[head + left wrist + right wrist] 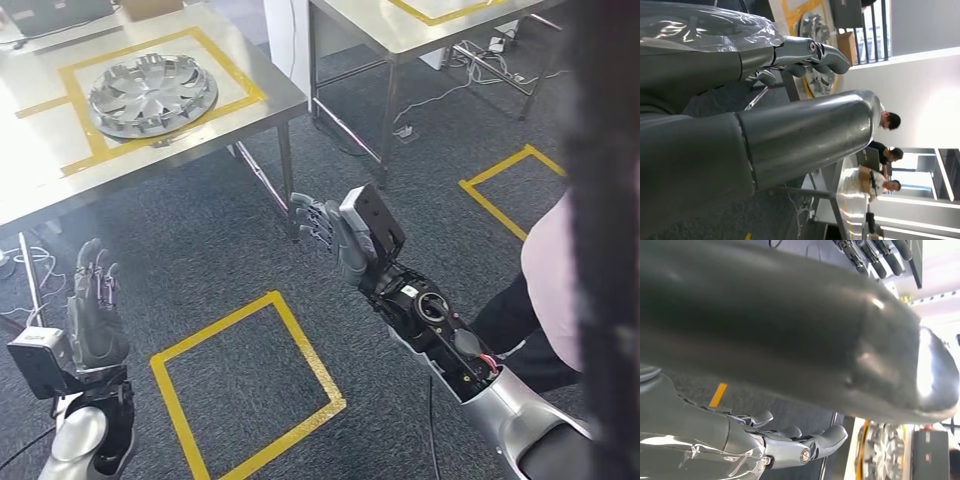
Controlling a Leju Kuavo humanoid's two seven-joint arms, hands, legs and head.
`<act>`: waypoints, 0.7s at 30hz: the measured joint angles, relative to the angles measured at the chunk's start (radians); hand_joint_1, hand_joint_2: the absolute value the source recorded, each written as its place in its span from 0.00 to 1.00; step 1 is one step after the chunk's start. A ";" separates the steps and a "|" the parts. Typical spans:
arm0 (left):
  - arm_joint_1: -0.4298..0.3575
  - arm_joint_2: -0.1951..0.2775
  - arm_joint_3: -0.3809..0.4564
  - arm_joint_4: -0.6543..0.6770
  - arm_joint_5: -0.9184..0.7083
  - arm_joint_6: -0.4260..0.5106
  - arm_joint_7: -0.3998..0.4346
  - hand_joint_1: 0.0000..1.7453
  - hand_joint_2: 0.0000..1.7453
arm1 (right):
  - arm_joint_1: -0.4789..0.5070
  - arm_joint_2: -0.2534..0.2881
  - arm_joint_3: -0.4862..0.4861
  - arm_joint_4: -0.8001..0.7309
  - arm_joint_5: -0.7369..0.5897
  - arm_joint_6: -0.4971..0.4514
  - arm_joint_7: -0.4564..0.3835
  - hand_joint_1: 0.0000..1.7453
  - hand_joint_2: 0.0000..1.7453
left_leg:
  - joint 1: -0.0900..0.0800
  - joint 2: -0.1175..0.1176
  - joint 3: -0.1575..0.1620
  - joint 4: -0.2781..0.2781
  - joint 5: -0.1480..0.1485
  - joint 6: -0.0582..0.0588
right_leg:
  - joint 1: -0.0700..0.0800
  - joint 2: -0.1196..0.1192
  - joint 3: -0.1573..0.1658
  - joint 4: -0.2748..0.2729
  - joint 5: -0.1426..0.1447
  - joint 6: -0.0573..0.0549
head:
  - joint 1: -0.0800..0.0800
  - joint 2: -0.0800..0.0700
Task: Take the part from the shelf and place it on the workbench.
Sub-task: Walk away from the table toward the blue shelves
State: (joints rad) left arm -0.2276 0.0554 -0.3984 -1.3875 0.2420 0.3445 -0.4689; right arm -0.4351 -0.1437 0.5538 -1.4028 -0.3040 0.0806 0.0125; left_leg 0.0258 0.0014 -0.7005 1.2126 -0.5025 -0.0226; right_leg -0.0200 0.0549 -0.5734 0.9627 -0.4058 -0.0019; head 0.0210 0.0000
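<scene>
The part, a silver wheel cover (pixel 153 95), lies flat inside a yellow taped square on the steel workbench (pixel 45 165) at the upper left. It also shows small in the left wrist view (pixel 817 55) and the right wrist view (pixel 883 450). My left hand (pixel 94 305) is raised at the lower left, fingers pointing up and apart, holding nothing. My right hand (pixel 328 230) reaches forward over the carpet, fingers stretched out, also holding nothing. Both hands are well short of the workbench.
A second steel table (pixel 400 30) stands at the back right, cables on the floor beneath it. Yellow taped squares (pixel 249 385) mark the grey carpet. A person (pixel 558 280) in a pink top stands close at my right. Several people sit far off (pixel 887 150).
</scene>
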 joint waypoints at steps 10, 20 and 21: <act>-0.003 0.002 0.000 -0.006 -0.001 0.000 0.001 0.00 0.00 | -0.002 -0.001 -0.001 -0.003 0.000 0.000 0.000 0.00 0.00 | -0.005 -0.010 0.110 -0.259 0.111 0.039 | -0.001 -0.020 -0.061 0.117 -0.072 0.043 | 0.017 0.000; 0.000 0.001 0.000 -0.006 -0.001 -0.001 0.001 0.00 0.00 | -0.003 -0.001 0.000 -0.007 0.000 0.000 0.000 0.00 0.00 | -0.028 0.077 0.133 -0.256 0.092 0.035 | 0.024 -0.106 0.006 -0.006 -0.008 0.009 | 0.048 0.000; -0.001 0.001 0.000 -0.007 -0.001 -0.001 0.002 0.00 0.00 | -0.003 -0.002 0.000 -0.007 -0.001 0.000 0.001 0.00 0.00 | -0.029 0.086 0.134 -0.257 0.091 0.031 | 0.023 -0.095 0.005 -0.008 -0.005 0.004 | 0.047 0.000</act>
State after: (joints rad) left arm -0.2283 0.0566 -0.3983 -1.3941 0.2409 0.3437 -0.4674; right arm -0.4380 -0.1454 0.5535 -1.4097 -0.3047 0.0811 0.0131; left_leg -0.0029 0.0873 -0.5662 0.9555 -0.4115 0.0089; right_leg 0.0033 -0.0396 -0.5681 0.9550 -0.4106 0.0025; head 0.0682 0.0000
